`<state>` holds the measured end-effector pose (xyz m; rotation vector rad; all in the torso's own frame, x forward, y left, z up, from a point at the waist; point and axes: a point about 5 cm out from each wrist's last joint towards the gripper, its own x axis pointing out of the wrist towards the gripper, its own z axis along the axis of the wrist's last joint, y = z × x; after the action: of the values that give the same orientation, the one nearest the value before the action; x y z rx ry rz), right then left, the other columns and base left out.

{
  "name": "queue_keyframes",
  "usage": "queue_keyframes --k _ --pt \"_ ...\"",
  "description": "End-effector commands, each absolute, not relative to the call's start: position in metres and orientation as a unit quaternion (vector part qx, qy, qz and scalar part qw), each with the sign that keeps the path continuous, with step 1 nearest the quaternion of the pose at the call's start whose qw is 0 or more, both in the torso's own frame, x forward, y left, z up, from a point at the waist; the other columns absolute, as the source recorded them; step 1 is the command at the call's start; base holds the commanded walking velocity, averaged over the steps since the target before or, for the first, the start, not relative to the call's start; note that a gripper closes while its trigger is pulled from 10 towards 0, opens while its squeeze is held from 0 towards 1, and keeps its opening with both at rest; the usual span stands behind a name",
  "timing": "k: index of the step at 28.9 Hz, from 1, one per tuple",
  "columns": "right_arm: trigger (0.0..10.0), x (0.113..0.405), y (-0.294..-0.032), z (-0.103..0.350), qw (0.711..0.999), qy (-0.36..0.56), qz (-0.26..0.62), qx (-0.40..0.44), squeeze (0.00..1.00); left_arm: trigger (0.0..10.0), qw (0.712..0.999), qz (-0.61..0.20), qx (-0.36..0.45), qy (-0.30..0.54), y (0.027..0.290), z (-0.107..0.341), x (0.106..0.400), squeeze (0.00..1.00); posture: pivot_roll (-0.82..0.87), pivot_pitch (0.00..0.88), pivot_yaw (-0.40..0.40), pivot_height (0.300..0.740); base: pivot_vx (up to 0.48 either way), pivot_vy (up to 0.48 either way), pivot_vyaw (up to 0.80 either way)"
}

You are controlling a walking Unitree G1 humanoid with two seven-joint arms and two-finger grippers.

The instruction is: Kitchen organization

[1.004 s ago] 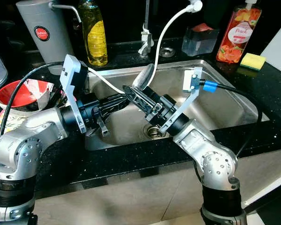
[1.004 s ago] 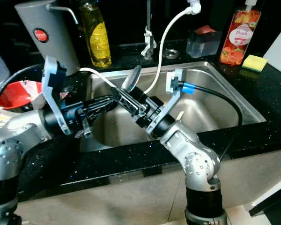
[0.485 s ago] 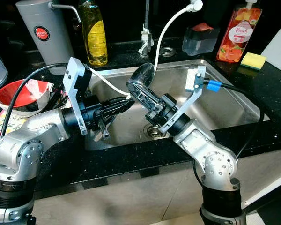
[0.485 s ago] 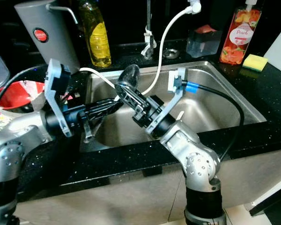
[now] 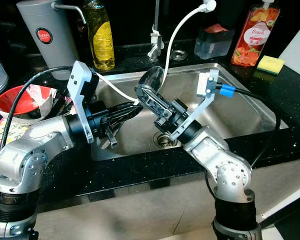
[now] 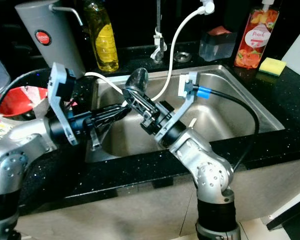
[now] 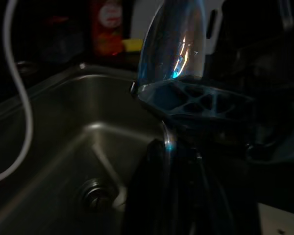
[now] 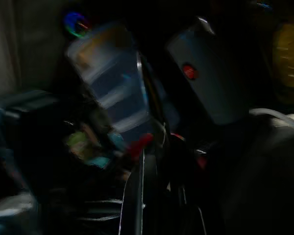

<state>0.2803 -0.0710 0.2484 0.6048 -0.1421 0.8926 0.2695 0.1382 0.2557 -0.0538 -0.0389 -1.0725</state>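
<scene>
A large metal spoon (image 5: pixel 153 80) is held above the steel sink (image 5: pixel 230 107), its bowl up and facing me. My right gripper (image 5: pixel 146 96) reaches in from the right and is shut on the spoon just under the bowl. My left gripper (image 5: pixel 135 106) comes from the left with its black fingers close together, and its tips meet the spoon's handle right beside the right fingertips. In the left wrist view the spoon (image 7: pixel 174 44) rises from between the left fingers (image 7: pixel 147 196), with a right finger crossing its neck. The right wrist view is dark and blurred.
The sink drain (image 5: pixel 162 141) lies below the grippers. Along the back of the black counter stand a grey jug (image 5: pixel 45 35), a yellow soap bottle (image 5: pixel 101 35), the faucet (image 5: pixel 156 35) with a white hose (image 5: pixel 177 30), an orange soap bottle (image 5: pixel 253 35) and a sponge (image 5: pixel 270 65). A red bowl (image 5: pixel 22 102) sits left.
The right gripper turned the spoon from edge-on to bowl facing me. The left gripper's tips stayed right beside the spoon's handle. Little has moved in the last half second.
</scene>
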Motion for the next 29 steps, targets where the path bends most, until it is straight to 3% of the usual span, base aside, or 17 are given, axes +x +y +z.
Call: queue_keyframes --k 1,5,6,10,13,19,29 --pt "10.0 0.289 -0.080 0.237 0.882 -0.050 0.377 0.278 0.00 10.0 0.856 -0.516 -0.015 -0.031 0.138 0.261 0.267 1.00 0.02 0.000 0.039 0.740 0.000 0.000 0.00" --pt "10.0 0.290 -0.082 0.237 0.885 -0.051 0.370 0.277 0.00 10.0 0.852 -0.522 -0.020 -0.034 0.138 0.263 0.266 1.00 0.02 0.000 0.040 0.740 0.000 0.000 0.00" --pt "10.0 0.291 -0.082 0.237 0.887 -0.051 0.367 0.277 0.00 10.0 0.851 -0.523 -0.023 -0.037 0.138 0.264 0.265 0.00 0.02 0.000 0.040 0.740 0.000 0.000 0.00" --pt "10.0 0.293 -0.085 0.235 0.892 -0.052 0.355 0.275 0.00 10.0 0.855 -0.517 -0.027 -0.044 0.141 0.266 0.266 0.00 0.03 0.000 0.038 0.740 0.000 0.000 0.00" --pt "10.0 0.304 -0.092 0.229 0.921 -0.054 0.288 0.255 0.00 10.0 0.865 -0.499 -0.025 -0.046 0.144 0.265 0.268 0.00 0.03 0.000 0.041 0.740 0.000 0.000 0.00" --pt "10.0 0.320 -0.114 0.220 0.948 -0.048 0.187 0.253 0.00 10.0 0.890 -0.451 -0.038 -0.051 0.147 0.263 0.278 0.00 0.03 0.000 0.037 0.740 0.000 0.000 0.00" --pt "10.0 0.326 -0.120 0.206 0.960 -0.036 0.139 0.240 0.00 10.0 0.927 -0.374 -0.033 -0.027 0.155 0.255 0.293 0.00 0.04 0.000 0.035 0.740 0.000 0.000 0.00"
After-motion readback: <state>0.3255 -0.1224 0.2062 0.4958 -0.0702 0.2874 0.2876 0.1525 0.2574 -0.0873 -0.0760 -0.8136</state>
